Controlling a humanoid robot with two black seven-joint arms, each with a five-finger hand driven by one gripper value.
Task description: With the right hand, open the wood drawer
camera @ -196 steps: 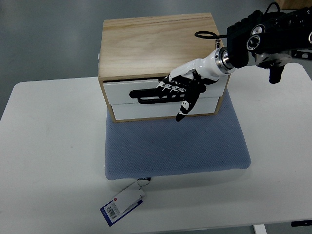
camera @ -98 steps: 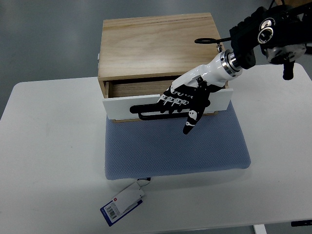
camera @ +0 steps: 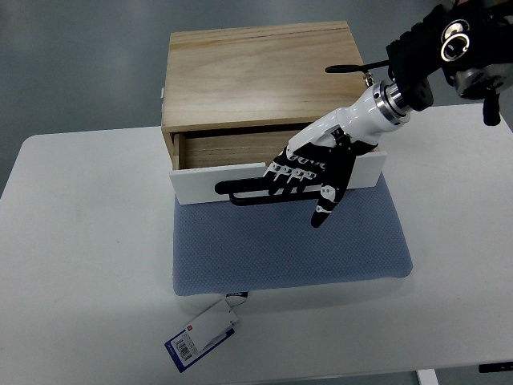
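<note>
Over the blue mat (camera: 288, 249), the right robot hand (camera: 314, 170) grips the half-open drawer's (camera: 200, 178) handle (camera: 248, 192)

I see a white rectangular desk (camera: 88, 265) with rounded corners standing on a smooth grey-green floor (camera: 80, 64). Light falls evenly across both, and I find no walls or windows in view.

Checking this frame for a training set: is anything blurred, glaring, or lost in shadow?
Top view: light is even and soft, no glare; the right robot hand and drawer handle look sharp; only the drawer's inside is dimmer, and the black wrist housing loses detail.
</note>
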